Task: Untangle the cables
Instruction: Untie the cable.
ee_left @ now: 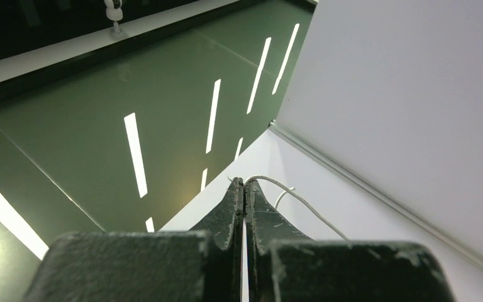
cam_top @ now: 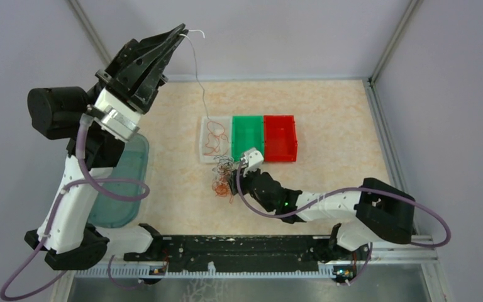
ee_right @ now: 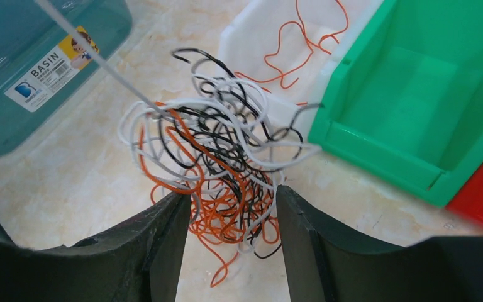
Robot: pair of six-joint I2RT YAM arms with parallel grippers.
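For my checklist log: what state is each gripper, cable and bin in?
Tangle of orange, white, black cables: knotted, hanging from white cable.
Left gripper: shut on thin white cable, raised high.
Right gripper: open, straddling the tangle.
White plastic bin: holds orange cable.
Green plastic bin: empty.
Red plastic bin: empty.

**Counts, placed relative to the green bin.** Three open bins stand in one row: one green bin (cam_top: 248, 135) in the middle, one white bin (cam_top: 224, 124) touching its left side, and one red bin (cam_top: 280, 137) touching its right side. One teal basin (cam_top: 122, 182) lies well to the left. One tangle of cables (cam_top: 225, 177) hangs just on the near side, in three colours (orange, white, black); the strands are too knotted to count. One white cable (cam_top: 196, 63) rises out of it. The orange cable (cam_top: 214, 135) in the white bin is one or two strands, which cannot be told. Two arms, the left arm (cam_top: 69, 189) and the right arm (cam_top: 333, 201), carry one gripper each: the left gripper (ee_left: 244, 182) and the right gripper (ee_right: 233, 195). One table (cam_top: 327, 113).
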